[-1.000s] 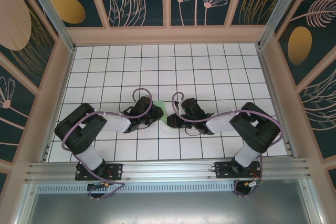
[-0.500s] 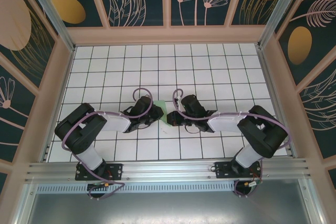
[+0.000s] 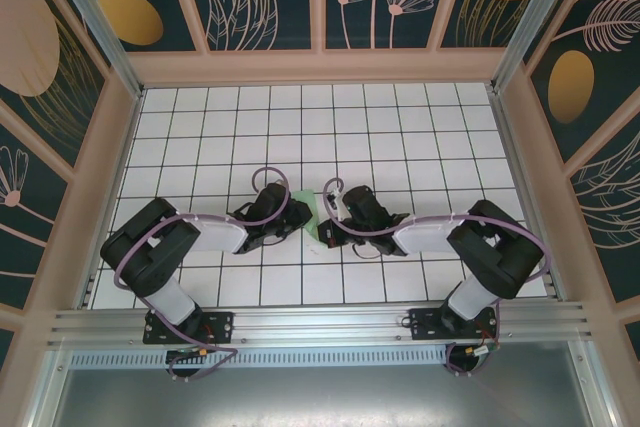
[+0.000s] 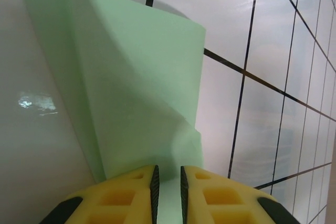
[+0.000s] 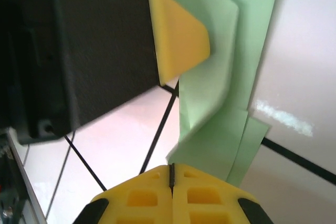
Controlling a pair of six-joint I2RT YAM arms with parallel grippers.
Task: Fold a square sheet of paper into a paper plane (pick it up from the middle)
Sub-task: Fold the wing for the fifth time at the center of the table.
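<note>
The white squared tabletop [image 3: 420, 117] is the biggest thing here. The left arm [image 3: 215, 235] and the right arm [image 3: 430, 235] lie low on it and reach in toward each other. Between them, near the middle of the tabletop, sits the green sheet of paper [image 3: 308, 209], partly folded. The left gripper [image 4: 168, 182] is part open over it. The right gripper [image 5: 171, 174] is squeezed tight on a corner.

The left arm [image 3: 215, 237] and right arm [image 3: 425, 237] have black joints, white link shells and looping purple cables [image 3: 262, 174]. Their fingers [image 4: 118, 200] are yellow with moulded square recesses.
</note>
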